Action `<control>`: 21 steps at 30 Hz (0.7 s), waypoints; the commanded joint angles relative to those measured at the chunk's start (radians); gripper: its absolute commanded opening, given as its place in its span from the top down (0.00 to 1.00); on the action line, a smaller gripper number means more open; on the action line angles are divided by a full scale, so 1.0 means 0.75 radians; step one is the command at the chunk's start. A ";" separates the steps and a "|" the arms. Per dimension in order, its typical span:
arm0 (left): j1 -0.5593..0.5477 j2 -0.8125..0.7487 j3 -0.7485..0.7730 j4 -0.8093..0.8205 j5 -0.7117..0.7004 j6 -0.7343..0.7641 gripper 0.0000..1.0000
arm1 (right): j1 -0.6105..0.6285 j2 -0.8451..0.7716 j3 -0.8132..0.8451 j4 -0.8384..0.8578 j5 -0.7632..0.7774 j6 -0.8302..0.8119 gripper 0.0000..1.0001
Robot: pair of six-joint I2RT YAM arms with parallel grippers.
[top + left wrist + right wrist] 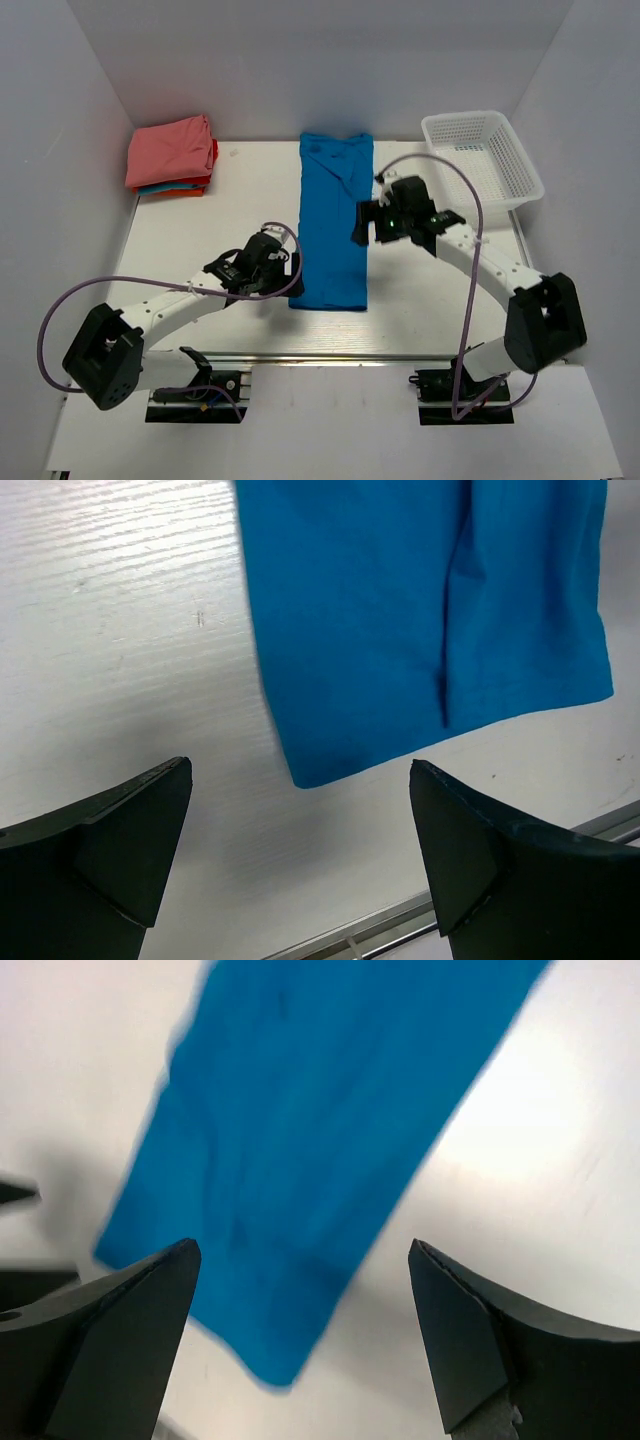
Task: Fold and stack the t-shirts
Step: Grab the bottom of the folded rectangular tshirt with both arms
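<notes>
A bright blue t-shirt lies flat in the middle of the table, folded lengthwise into a long strip. Its near hem shows in the left wrist view and the strip runs across the right wrist view. A stack of folded t-shirts, salmon-pink on top with blue and orange-red edges below, sits at the back left. My left gripper hovers open just left of the strip's near corner. At the strip's right edge my right gripper hangs open. Neither holds anything.
A white plastic mesh basket stands at the back right corner of the table. White walls close in the back and both sides. A metal rail runs along the near edge by the arm bases.
</notes>
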 commanded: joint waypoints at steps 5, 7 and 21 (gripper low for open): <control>0.002 0.020 -0.095 0.133 0.082 0.029 0.00 | 0.024 -0.288 -0.508 -0.009 -0.200 0.192 0.10; 0.002 0.020 -0.130 0.153 0.068 0.017 0.00 | 0.030 -0.294 -0.560 -0.015 -0.261 0.213 0.10; 0.002 0.089 -0.278 0.436 0.125 0.005 0.13 | 0.063 -0.086 -0.707 0.232 -0.421 0.334 0.18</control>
